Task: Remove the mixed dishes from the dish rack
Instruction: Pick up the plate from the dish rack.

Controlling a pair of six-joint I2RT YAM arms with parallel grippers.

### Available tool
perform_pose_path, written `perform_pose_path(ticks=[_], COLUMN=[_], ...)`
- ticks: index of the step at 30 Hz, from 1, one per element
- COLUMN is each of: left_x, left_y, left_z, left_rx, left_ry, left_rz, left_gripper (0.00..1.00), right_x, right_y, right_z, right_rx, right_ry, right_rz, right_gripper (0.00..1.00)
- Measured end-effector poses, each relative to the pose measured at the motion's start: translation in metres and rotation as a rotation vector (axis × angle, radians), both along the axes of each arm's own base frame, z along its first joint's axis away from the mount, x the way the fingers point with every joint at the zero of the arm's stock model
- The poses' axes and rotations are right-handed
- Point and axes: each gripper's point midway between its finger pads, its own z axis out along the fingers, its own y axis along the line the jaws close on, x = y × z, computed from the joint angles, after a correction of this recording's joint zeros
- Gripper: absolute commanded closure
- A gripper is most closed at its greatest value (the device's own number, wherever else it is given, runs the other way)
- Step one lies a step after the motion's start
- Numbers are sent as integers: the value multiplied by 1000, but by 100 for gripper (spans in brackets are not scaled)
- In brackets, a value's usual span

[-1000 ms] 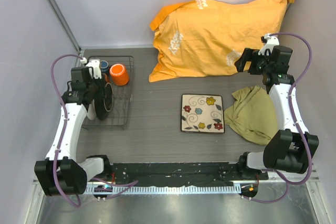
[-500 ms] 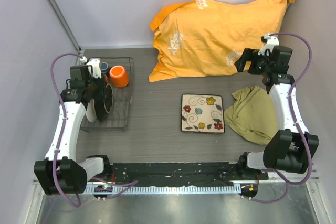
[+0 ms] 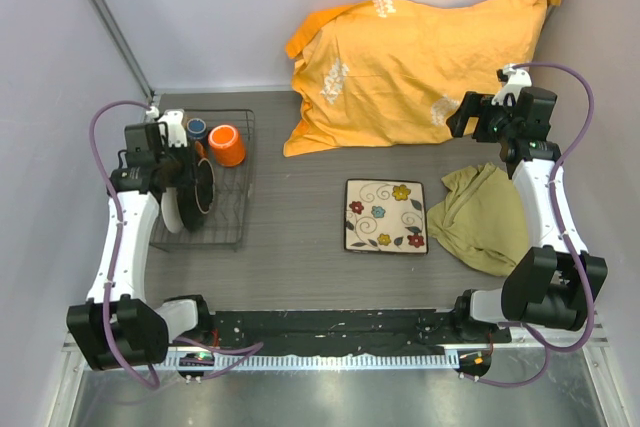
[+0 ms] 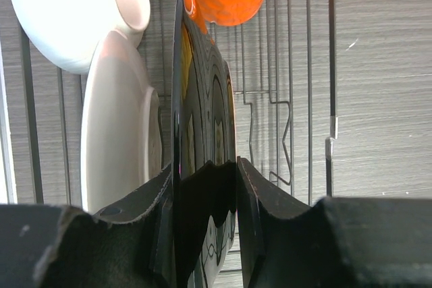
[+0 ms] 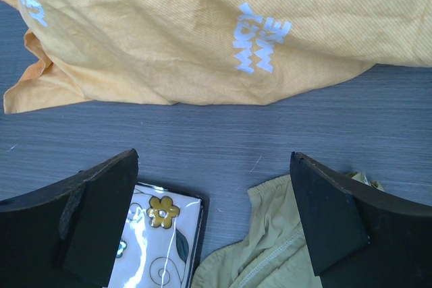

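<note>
Rack [image 3: 225, 227] holds orange mug [image 3: 226, 143], blue cup [image 3: 197, 128], white bowl [image 4: 67, 18], dark-rimmed plate [image 4: 202, 133].

Same build both sides: left arm [image 3: 120, 237] and right arm [image 3: 545, 202] have white links and chunky black joint housings [image 3: 110, 332]. A purple cable [image 3: 585, 97] loops outside each. Fingers [image 5: 94, 214] are matte black wedges; the base rail [image 3: 330, 327] is black too.

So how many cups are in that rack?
2: an orange mug at the dish rack's far end, a small dark blue cup left of it. Some may be hidden.
</note>
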Motion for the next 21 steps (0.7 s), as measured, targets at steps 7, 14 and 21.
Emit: perform_pose_path(ticks=[7, 14, 21], left_x=[3, 7, 9], left_y=[1, 1, -1], left_z=[11, 25, 36], left_rx=[-39, -72, -100], left_ry=[-29, -58, -88], left_rz=[-11, -23, -44], left_gripper=[100, 100, 100], right_x=[1, 1, 1], right_y=[0, 0, 0], right_z=[-2, -3, -3], right_rx=[2, 2, -1], right_ry=[6, 8, 7], right_rz=[2, 2, 4], right_gripper=[0, 0, 0])
